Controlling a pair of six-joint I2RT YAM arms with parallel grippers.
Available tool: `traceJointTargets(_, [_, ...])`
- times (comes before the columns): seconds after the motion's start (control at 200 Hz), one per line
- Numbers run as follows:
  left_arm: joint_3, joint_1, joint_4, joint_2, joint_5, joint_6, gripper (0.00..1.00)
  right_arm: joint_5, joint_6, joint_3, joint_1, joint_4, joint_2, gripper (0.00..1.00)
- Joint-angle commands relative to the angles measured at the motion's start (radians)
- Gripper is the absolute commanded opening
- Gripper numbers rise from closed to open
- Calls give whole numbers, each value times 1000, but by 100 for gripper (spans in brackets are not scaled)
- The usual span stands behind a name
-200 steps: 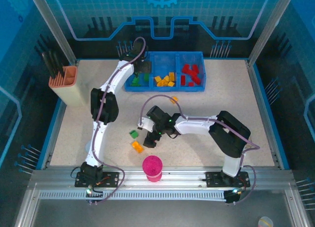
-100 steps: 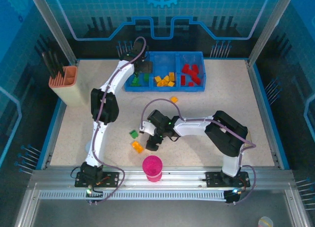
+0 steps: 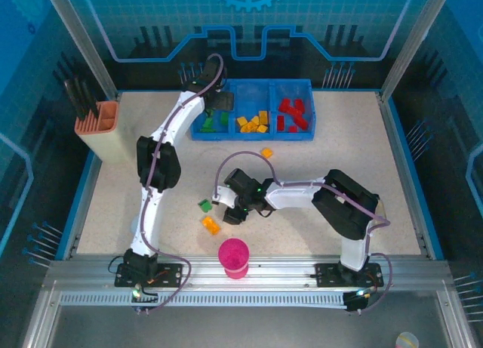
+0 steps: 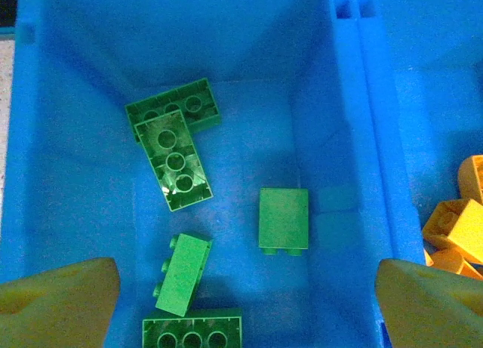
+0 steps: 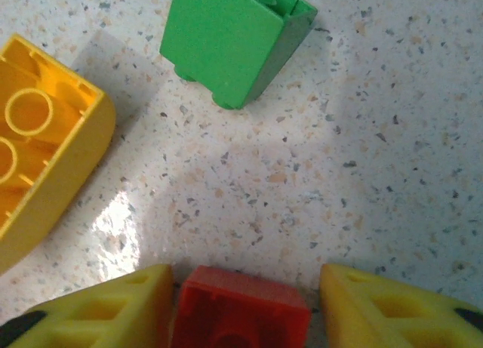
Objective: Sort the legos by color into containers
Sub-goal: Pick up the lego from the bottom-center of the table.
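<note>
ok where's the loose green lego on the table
Top view: the green lego lies on the table left of the right gripper, a yellow lego just nearer the arm bases.

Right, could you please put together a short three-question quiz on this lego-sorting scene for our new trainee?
1. True or false: the left gripper hangs over the red-brick compartment of the blue tray.
2. Which brick sits between the jaws of the right gripper? A green, B red, C orange.
3. Leaving that brick aside, how many bricks lie on the table outside the tray?

Key
1. False: it is over the green bricks.
2. B, the red brick.
3. Three: a green brick and two orange bricks.
</note>
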Motion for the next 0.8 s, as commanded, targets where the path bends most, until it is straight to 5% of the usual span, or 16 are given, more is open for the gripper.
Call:
traceJointTargets(0.0, [-30, -5, -21, -76, -27, 25, 89, 63, -10, -12, -4, -16, 38, 44])
traceJointTargets(0.345, [-247, -7, 2, -301, -57, 83, 89, 4, 55, -65, -160, -44, -133, 33])
traceJointTargets(0.796, [-846, -11, 3, -709, -38, -1, 89, -102, 36, 13, -519, -136, -415, 33])
